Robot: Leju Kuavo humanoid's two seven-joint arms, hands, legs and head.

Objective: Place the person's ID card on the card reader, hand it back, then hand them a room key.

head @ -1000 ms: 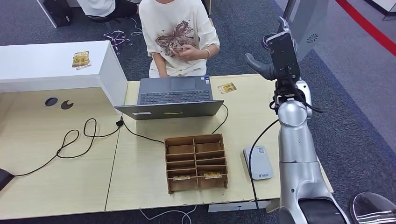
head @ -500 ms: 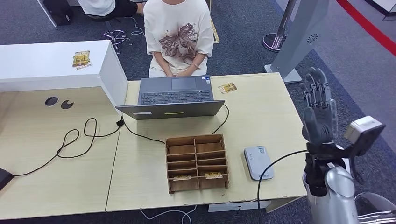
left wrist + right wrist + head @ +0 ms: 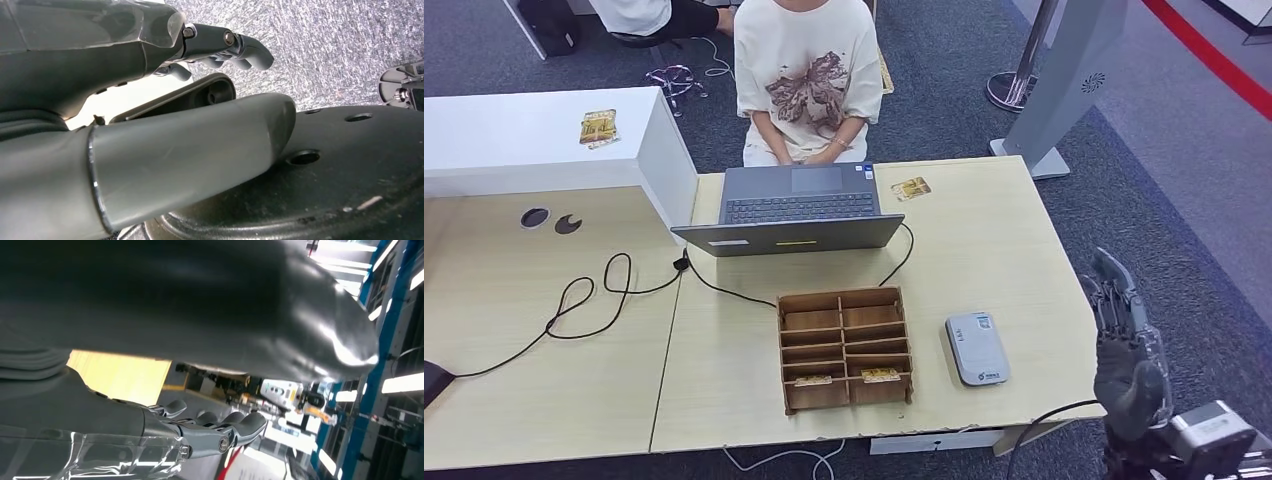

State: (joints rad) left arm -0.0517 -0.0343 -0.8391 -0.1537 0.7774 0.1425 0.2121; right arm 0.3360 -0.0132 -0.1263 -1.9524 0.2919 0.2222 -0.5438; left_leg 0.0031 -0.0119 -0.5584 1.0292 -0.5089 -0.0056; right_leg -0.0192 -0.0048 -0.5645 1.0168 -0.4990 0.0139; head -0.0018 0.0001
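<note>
card reader (image 3: 976, 347) sat bare on desk (image 3: 984, 240), no id card on it; small card (image 3: 910, 188) lay beside laptop (image 3: 796, 208) near person (image 3: 802, 75); key cards in wooden organizer (image 3: 845, 348); right hand (image 3: 1124, 350) empty, fingers apart, off desk edge; left hand (image 3: 150, 55) held nothing, fingers loosely curled; task judged finished or unstarted

Right robot hand (image 3: 1124, 350) now down off the worktop's (image 3: 1014, 250) right edge, lowered from its raised reach toward the person (image 3: 804, 80); fingers apart, nothing held. Person's hands now dropped to the lap, no longer held at the chest.
</note>
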